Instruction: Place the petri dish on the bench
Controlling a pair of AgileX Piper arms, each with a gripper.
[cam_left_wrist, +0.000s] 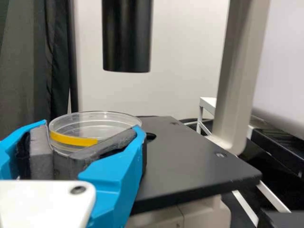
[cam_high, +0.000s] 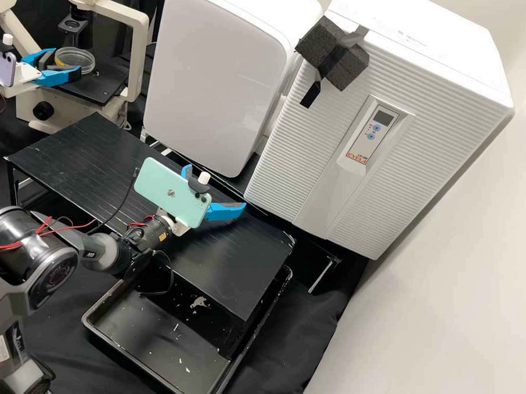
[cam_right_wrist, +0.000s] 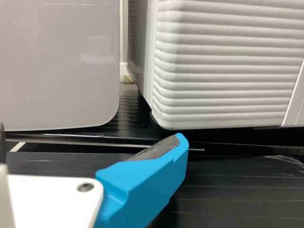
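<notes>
At the far left of the high view, my left gripper is at the microscope stage, shut on the clear petri dish. In the left wrist view the grey pads of the left gripper press against the near sides of the dish, which is level and has yellow tape on its wall; its underside is hidden by the pads. Over the black bench my right gripper stands open and holds nothing. In the right wrist view one blue finger of the right gripper shows clearly.
The microscope's black stage lies under a dark vertical cylinder. Two white appliances stand behind the bench. A black tray with white scraps sits at its near side.
</notes>
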